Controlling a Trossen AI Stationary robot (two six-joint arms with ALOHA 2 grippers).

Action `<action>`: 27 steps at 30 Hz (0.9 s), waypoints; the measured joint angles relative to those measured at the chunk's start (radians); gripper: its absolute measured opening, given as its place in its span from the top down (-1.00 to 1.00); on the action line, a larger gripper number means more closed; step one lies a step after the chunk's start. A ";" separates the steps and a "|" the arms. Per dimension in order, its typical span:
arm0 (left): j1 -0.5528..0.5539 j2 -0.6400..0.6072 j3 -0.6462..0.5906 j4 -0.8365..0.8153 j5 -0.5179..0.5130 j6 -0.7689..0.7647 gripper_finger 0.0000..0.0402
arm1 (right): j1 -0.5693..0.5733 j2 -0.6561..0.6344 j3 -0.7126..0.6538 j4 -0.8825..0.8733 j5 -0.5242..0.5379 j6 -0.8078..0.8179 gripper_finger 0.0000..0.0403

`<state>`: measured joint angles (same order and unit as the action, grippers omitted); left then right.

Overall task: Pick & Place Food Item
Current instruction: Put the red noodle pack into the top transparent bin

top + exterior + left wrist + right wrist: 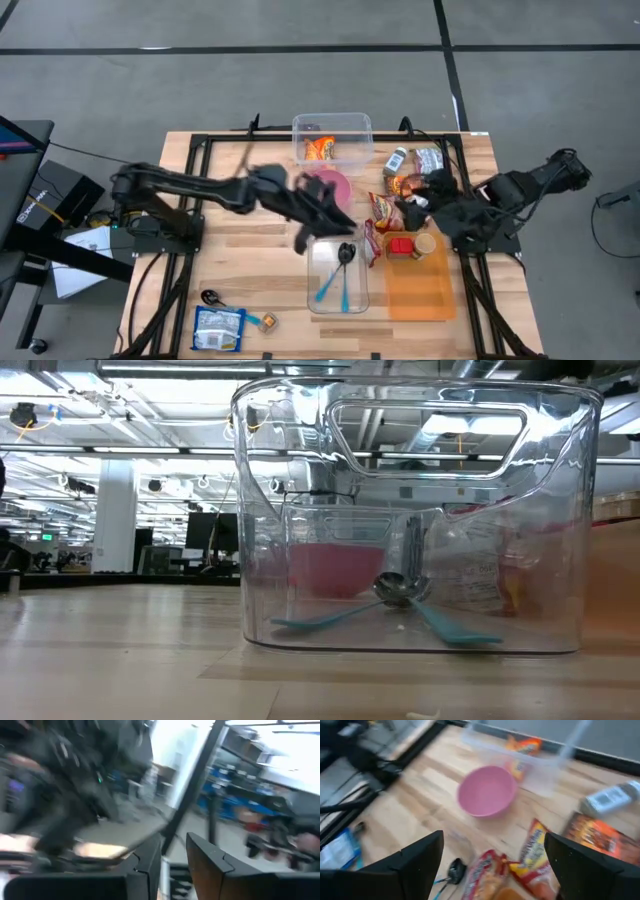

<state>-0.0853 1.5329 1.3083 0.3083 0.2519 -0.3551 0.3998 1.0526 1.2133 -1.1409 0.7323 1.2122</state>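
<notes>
Snack bags (383, 212) lie on the table between the pink bowl (331, 186) and my right gripper (413, 205); they also show in the right wrist view (534, 851). My right gripper (490, 870) is open and empty above them. My left gripper (330, 214) hovers past the pink bowl, over the far end of a clear bin (337, 272). In its wrist view the fingers (172, 870) stand close together and look out into the room; I see nothing between them. An orange snack pack (321, 149) lies in a clear bin (332, 126) at the far edge.
The near clear bin (410, 520) holds a black spoon (400, 588) and teal utensils (455, 628). An orange tray (417, 282) holds a red item (400, 245). A bottle (607, 800) and dark packs (600, 837) lie far right. A blue packet (218, 328) lies at the near left.
</notes>
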 joint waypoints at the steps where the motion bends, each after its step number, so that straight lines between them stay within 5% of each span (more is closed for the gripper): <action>1: 0.000 -0.026 0.000 -0.003 -0.032 0.019 0.57 | -0.029 0.000 0.000 -0.008 -0.025 0.001 -0.68; 11: 0.003 -0.289 -0.001 -0.251 -0.324 0.166 0.57 | -0.340 0.026 0.000 -0.064 -0.313 -0.038 -0.68; 18: 0.002 -0.394 -0.001 -0.423 -0.378 0.195 0.57 | -0.504 0.167 0.000 -0.079 -0.550 -0.165 -0.54; 27: 0.000 -0.420 -0.002 -0.567 -0.386 0.194 0.57 | -0.567 0.411 0.000 -0.120 -0.610 -0.186 -0.44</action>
<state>-0.0856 1.1130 1.3067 -0.2588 -0.1337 -0.1614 -0.1669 1.4633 1.2133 -1.2606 0.1219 1.0260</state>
